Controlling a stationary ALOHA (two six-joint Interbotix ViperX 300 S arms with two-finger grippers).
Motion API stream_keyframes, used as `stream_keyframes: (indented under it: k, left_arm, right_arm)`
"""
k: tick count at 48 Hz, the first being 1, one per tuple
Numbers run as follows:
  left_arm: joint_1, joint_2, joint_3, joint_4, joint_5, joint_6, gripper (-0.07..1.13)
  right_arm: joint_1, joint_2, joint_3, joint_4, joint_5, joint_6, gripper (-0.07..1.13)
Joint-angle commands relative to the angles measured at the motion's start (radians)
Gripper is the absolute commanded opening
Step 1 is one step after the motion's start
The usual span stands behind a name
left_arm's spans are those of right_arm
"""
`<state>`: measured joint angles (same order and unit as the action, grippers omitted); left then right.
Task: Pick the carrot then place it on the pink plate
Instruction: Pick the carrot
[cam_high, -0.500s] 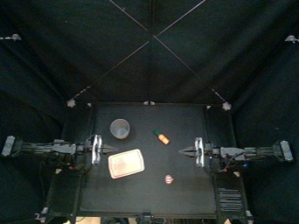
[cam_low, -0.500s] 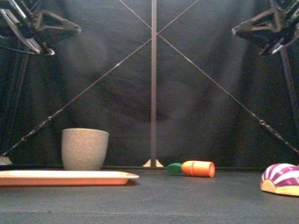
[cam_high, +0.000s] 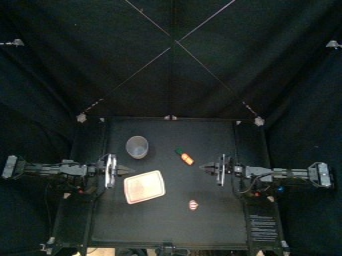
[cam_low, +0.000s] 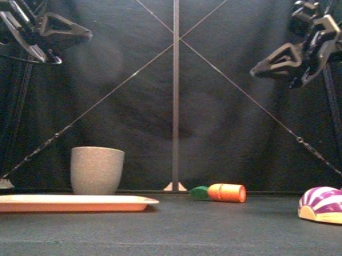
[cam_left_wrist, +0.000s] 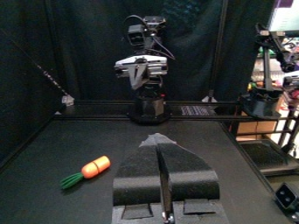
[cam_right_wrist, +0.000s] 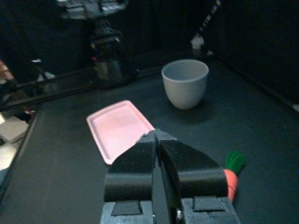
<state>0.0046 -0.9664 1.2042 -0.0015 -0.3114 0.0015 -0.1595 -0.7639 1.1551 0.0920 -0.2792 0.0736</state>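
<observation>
- Top view: high, looking down on the bench (cam_high: 221, 225).
- Front view: low, level.
- Wrist views: behind left claw (cam_left_wrist: 160, 144), right claw (cam_right_wrist: 156, 136); both share the carrot (cam_left_wrist: 89, 168).

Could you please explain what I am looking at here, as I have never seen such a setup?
This is a two-armed robot at a small black table. One picture looks down from above, one looks level from the table's front edge, and two come from cameras on the wrists. The left gripper and the right gripper are both shut and hold nothing. On the table lie a carrot, a pink plate, a grey cup and a small striped toy. The carrot is meant to go onto the plate; it lies apart from it, untouched.
</observation>
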Motion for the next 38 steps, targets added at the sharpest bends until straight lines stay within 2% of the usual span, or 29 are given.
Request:
stream_keyframes:
  k: [1, 8, 16, 23, 38]
  left_arm:
    - [0.002, 0.002, -0.015, 0.000, -0.009, 0.000, -0.04]
    - [0.003, 0.002, -0.014, 0.000, -0.008, 0.000, -0.04]
    - [0.003, 0.000, -0.012, 0.000, -0.008, 0.000, -0.04]
    - [0.003, 0.000, -0.012, 0.000, -0.008, 0.000, -0.04]
    - [0.003, 0.000, -0.011, 0.000, -0.006, 0.000, -0.04]
  right_arm:
    - [-0.037, 0.089, -0.051, 0.006, 0.018, 0.008, 0.05]
    - [-0.074, 0.215, -0.112, 0.011, 0.084, 0.021, 0.09]
    - [-0.121, 0.313, -0.190, 0.015, 0.209, 0.031, 0.23]
    - [-0.170, 0.397, -0.256, 0.009, 0.291, 0.029, 0.41]
    - [-0.207, 0.545, -0.331, -0.035, 0.313, 0.029, 0.83]
